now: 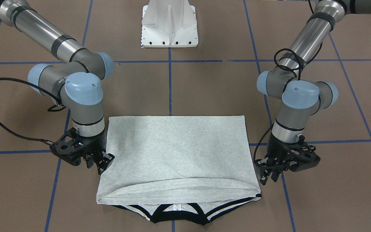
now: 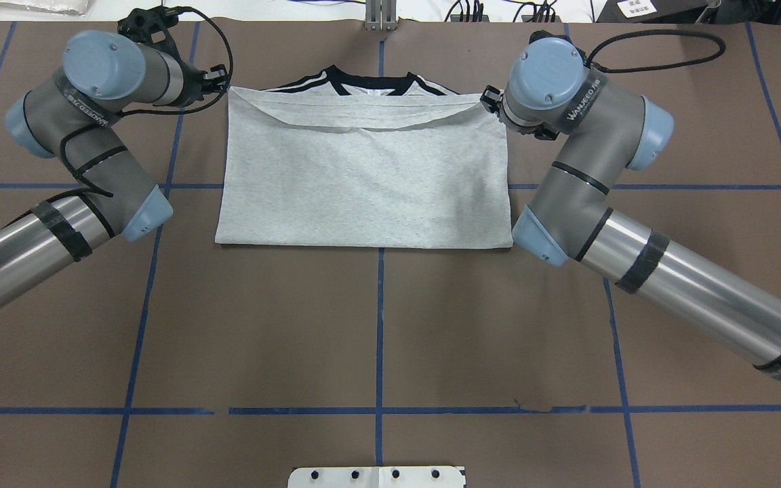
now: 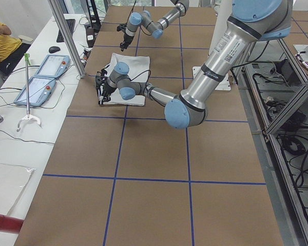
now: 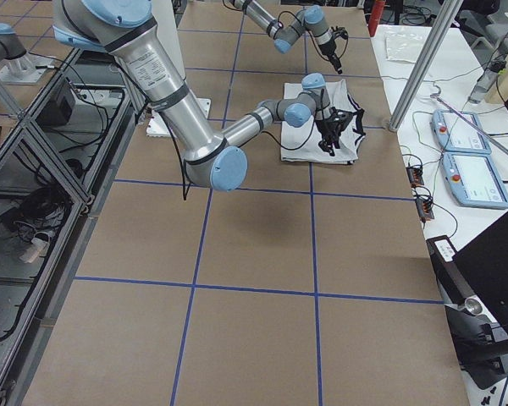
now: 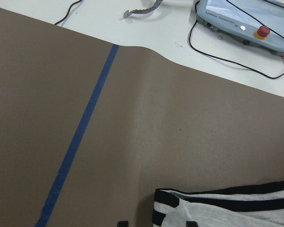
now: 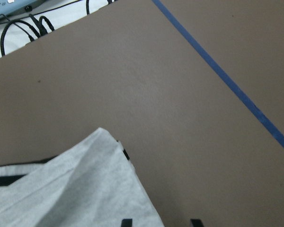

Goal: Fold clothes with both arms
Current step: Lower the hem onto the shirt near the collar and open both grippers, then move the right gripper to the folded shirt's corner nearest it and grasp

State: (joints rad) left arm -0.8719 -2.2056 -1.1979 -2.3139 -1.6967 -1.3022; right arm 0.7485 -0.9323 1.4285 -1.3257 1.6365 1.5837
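T-shirt (image 2: 363,183) was laid folded on surface (image 2: 377,325). Left claw (image 1: 268,176) at its 10 o'clock and right claw (image 1: 104,162) at its 2 o'clock (overhead view) were held apart, presumably staged for edge grasps.

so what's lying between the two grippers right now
Only the folded grey T-shirt, its black collar on the side away from the robot. It fills the stretch from the left gripper to the right gripper, clearest in the front-facing view.
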